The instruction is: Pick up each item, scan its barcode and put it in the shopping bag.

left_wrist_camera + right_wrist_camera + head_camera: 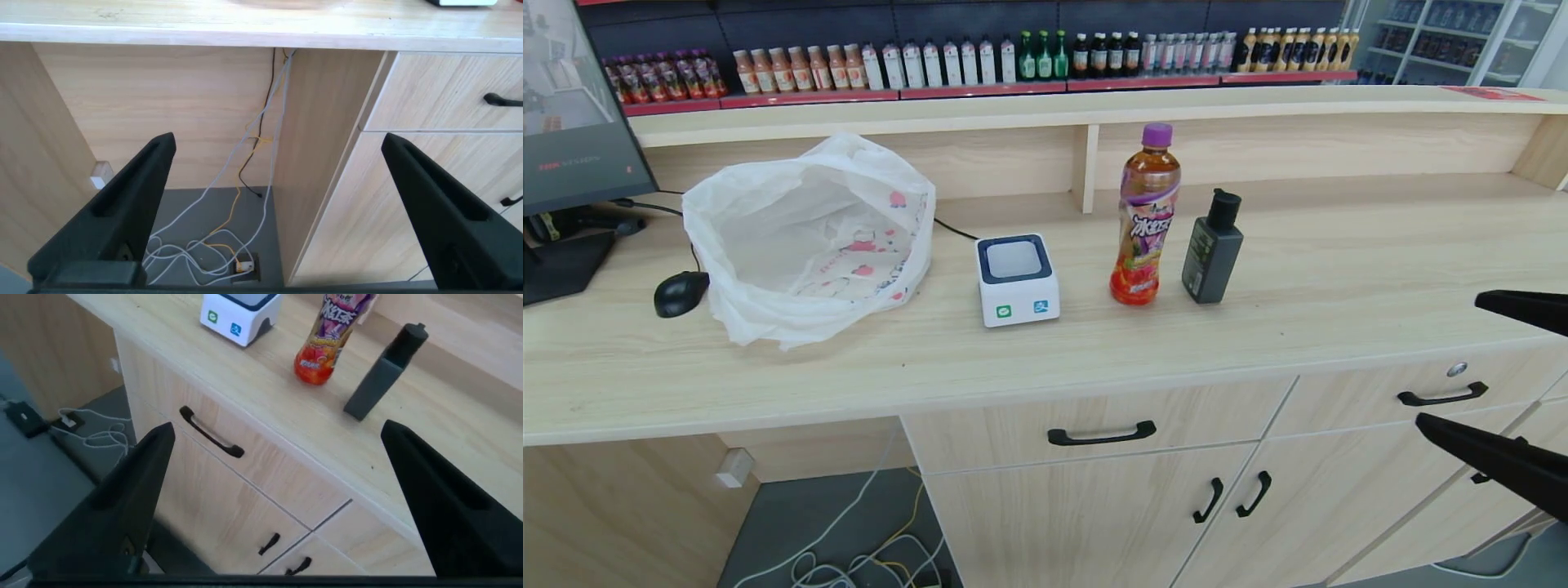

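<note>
Right hand [1447,361], fingers spread and empty, hangs off the bench [1339,278] front edge; dark bottle [1213,249] stands upright just beside tea bottle [1145,214]; nearest item, best gripped mid-body, level approach, neighbour untouched; scanner [1017,279] sits between bottles and open shopping bag [809,237].

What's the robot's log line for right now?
left gripper: open, empty | right gripper: open, empty | tea bottle, dark bottle: upright on counter, right of scanner | shopping bag: open
</note>
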`<state>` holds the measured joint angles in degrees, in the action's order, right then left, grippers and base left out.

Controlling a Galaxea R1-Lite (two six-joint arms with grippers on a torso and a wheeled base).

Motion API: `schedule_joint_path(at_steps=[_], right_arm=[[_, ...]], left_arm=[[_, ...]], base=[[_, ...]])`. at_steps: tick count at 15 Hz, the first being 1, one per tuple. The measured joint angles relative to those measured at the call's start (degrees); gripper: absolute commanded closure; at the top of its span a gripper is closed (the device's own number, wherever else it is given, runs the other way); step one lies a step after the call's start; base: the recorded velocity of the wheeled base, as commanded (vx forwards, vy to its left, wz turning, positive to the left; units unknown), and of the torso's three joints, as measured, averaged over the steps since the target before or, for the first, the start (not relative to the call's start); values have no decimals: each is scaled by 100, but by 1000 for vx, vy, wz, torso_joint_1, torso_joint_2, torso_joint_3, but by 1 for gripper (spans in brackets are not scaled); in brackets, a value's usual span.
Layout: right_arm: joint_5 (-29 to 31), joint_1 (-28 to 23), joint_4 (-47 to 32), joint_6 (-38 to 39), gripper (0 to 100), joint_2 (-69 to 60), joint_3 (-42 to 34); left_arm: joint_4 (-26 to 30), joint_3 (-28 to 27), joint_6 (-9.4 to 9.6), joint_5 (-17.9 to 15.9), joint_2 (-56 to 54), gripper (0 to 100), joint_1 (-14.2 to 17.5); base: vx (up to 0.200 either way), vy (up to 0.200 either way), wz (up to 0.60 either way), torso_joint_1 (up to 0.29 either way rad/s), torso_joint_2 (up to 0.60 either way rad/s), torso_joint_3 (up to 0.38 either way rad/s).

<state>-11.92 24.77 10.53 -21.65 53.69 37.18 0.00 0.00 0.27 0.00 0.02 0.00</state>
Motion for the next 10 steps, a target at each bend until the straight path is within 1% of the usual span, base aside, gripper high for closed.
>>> schedule_joint_path(at_steps=[4,7,8,10], right_arm=[[733,400,908,127,0,722,-135],[1566,1051,1596,613,0,1250,-160],[1813,1221,1905,751,0,1440,-161],[2300,1440,2866,1000,0,1897,-179]], left_arm=[[0,0,0,0,0,0,0],[0,0,-2,0,0,0,0],[0,0,0,0,0,0,0],[0,0,-2,0,0,0,0]], base=[[0,0,0,0,0,0],[0,0,0,0,0,0],[0,0,0,0,0,0],[0,0,0,0,0,0]])
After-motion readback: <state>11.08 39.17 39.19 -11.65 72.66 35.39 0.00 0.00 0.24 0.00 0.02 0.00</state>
